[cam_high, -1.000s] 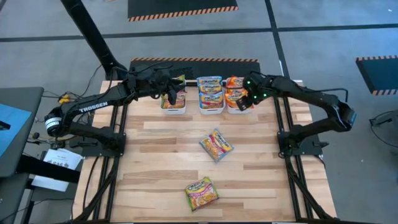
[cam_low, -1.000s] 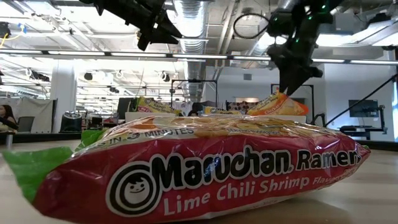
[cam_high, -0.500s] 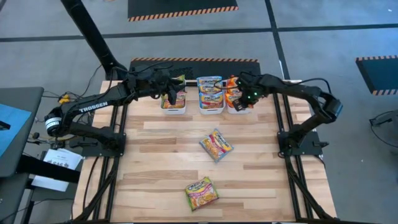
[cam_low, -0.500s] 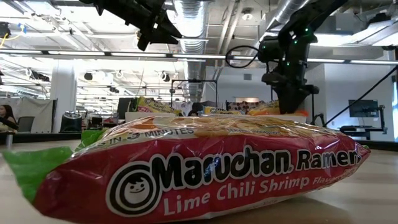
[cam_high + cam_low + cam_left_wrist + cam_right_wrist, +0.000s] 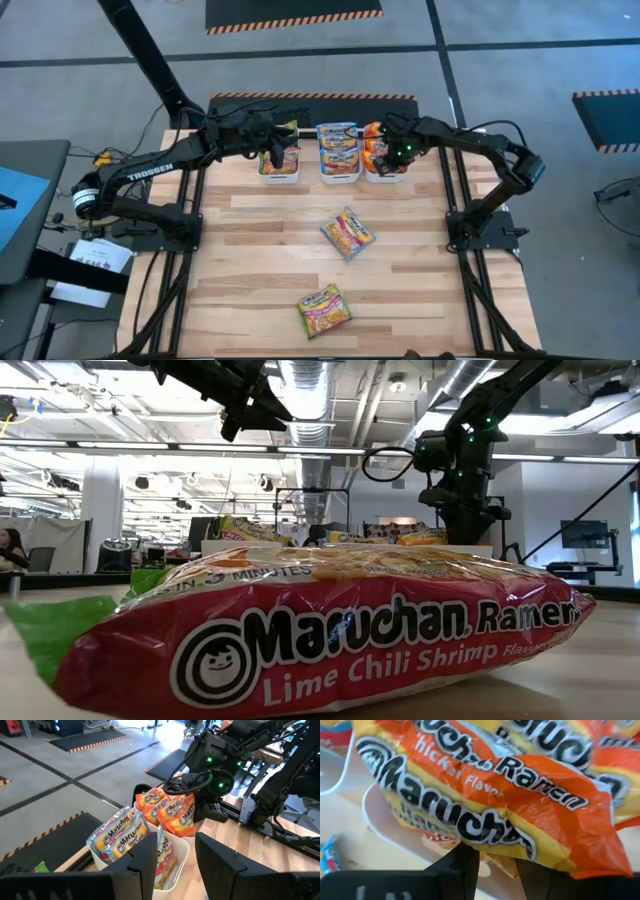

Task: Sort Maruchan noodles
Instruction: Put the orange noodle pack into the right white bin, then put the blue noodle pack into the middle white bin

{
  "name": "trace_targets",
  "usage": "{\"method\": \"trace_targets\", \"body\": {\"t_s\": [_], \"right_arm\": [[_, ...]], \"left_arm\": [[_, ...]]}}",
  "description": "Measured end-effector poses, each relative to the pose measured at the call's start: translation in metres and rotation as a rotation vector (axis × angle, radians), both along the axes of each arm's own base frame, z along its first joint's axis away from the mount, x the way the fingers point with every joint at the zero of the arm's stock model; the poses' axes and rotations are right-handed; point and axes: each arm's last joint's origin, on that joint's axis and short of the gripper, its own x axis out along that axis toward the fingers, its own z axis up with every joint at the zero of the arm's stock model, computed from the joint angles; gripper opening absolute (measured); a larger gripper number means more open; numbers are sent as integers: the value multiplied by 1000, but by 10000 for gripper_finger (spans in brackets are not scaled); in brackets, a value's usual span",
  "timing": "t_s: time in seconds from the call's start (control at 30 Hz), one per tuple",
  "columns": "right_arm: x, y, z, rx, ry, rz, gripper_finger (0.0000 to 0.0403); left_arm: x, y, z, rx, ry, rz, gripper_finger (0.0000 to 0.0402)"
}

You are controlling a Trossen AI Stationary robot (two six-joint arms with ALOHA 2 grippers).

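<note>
High view first: I see my right gripper [image 5: 384, 158] down in the right-hand bin [image 5: 383, 176], its fingers part open around an orange noodle packet [image 5: 510, 785] among the others there. My left gripper [image 5: 272, 158] hangs over the left bin [image 5: 279, 176], fingers spread and empty. Two packets [image 5: 347, 233] [image 5: 324, 309] lie loose on the table [image 5: 250, 260].

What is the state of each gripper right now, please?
Left gripper: open, empty, above the left bin.
Right gripper: jaws part open around an orange Chicken Flavor packet at the right bin.
</note>
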Motion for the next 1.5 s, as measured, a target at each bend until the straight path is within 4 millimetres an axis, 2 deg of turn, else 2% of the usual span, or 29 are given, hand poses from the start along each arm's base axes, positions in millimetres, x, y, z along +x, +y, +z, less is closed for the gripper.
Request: {"method": "trace_targets", "body": {"t_s": [0.23,0.6,0.8,0.97,1.13,1.33,1.5], "right_arm": [[0,6,5,37,-8,13,144],[-8,14,63,-81,-157,0,143],[-17,22,83,-134,-218,11,143],[-20,25,88,-167,-220,82,143],[-16,32,89,-48,-326,163,151],[-1,54,90,75,-417,328,175],[10,75,89,146,-409,343,204]], "left_arm": [[0,0,0,0,0,0,117],[0,0,0,0,0,0,117],[-1,0,-3,-52,13,10,117],[-1,-1,-6,-72,32,6,117],[0,-2,-4,-114,-2,-49,117],[3,-9,-5,-150,0,-143,117],[6,-18,-7,-171,18,-211,117]]}}
